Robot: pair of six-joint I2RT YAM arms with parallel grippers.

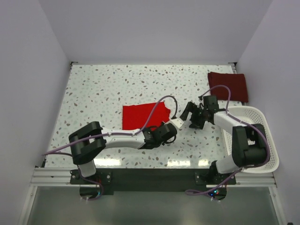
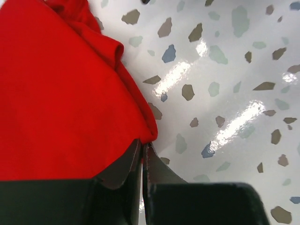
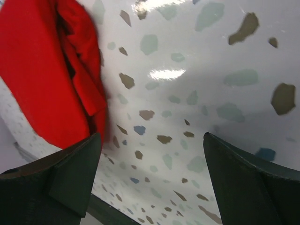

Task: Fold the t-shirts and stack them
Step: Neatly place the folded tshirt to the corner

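Note:
The bright red t-shirt [image 1: 143, 116] lies partly folded on the speckled table, a little left of centre. My left gripper [image 1: 162, 128] is at the shirt's near right corner. In the left wrist view it [image 2: 142, 143] is shut on the edge of the red cloth [image 2: 61, 93]. My right gripper [image 1: 191, 115] hovers open just right of the shirt. Its fingers [image 3: 70, 183] stand wide apart over bare table, and the red shirt [image 3: 42, 70] is to their left. The dark maroon t-shirt [image 1: 228, 86] lies folded at the back right.
A white slatted basket [image 1: 255, 140] stands at the right edge of the table, beside the right arm. The table [image 1: 93, 89] is walled by white panels at the back and both sides. Purple cables loop off both arms.

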